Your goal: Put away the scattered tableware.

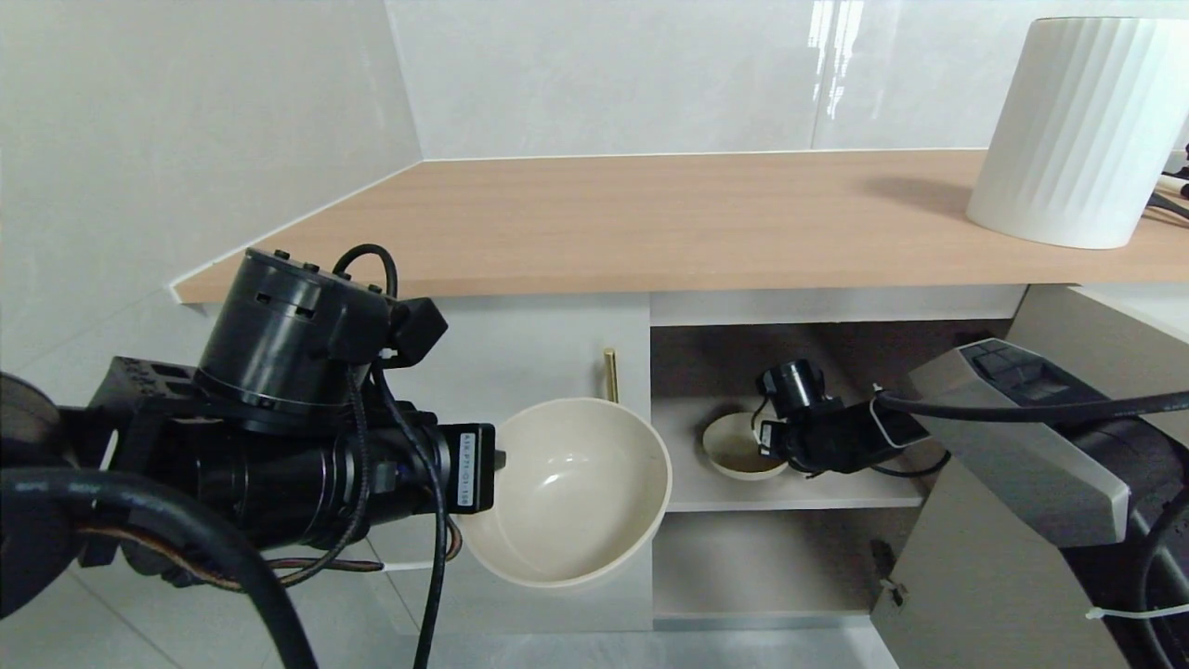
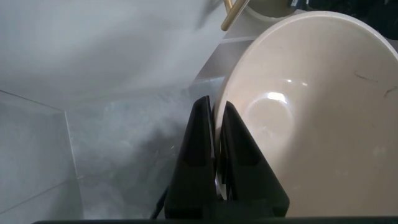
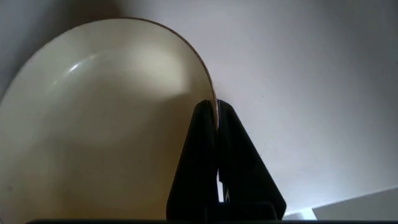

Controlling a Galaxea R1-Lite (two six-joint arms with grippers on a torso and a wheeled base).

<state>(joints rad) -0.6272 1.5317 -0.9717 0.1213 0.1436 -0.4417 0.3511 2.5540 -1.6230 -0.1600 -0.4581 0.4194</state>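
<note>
My left gripper [image 2: 216, 115] is shut on the rim of a cream bowl [image 1: 568, 492] and holds it tilted in the air in front of the closed cabinet door, below the counter edge. In the left wrist view that bowl [image 2: 311, 112] shows its glossy inside. My right gripper [image 3: 216, 118] is inside the open cabinet, shut on the rim of a second cream bowl [image 1: 738, 448] that sits low at the shelf [image 1: 817, 492]. The right wrist view has this second bowl [image 3: 106, 118] against the pale shelf surface.
A wooden countertop [image 1: 669, 223] runs above the cabinet, with a white ribbed container [image 1: 1077, 130] at its right end. The closed left door carries a gold handle [image 1: 610, 373]. The open cabinet door [image 1: 975, 585] hangs at the right. A lower compartment [image 1: 762, 567] lies under the shelf.
</note>
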